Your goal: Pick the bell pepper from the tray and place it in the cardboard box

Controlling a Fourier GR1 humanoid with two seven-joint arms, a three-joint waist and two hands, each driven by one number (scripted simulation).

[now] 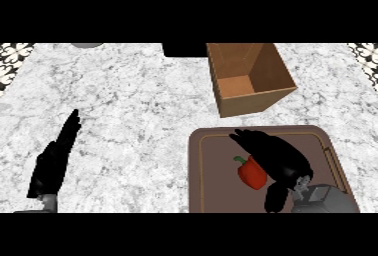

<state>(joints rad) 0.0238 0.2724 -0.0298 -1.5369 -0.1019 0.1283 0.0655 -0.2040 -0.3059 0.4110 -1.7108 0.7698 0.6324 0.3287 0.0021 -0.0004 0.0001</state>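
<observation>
Over the middle of the tray [210,165], the right hand [284,162] had its fingers stretched out long and its thumb pointing toward the tray's near edge. The fingers were apart and not wrapped round anything. The red bell pepper [252,175] lay on the tray right at the hand's left side, so close that I could not tell if they touched. It had not been picked up yet, so the step in hand looked like the grab. Next, the fingers and thumb would need to close round the pepper, then lift it and carry it past the tray's far edge. The cardboard box [244,102] stood open just beyond that far edge, on the counter [133,100]. The left hand [52,162] rested open near the counter's left edge, fingers up.
</observation>
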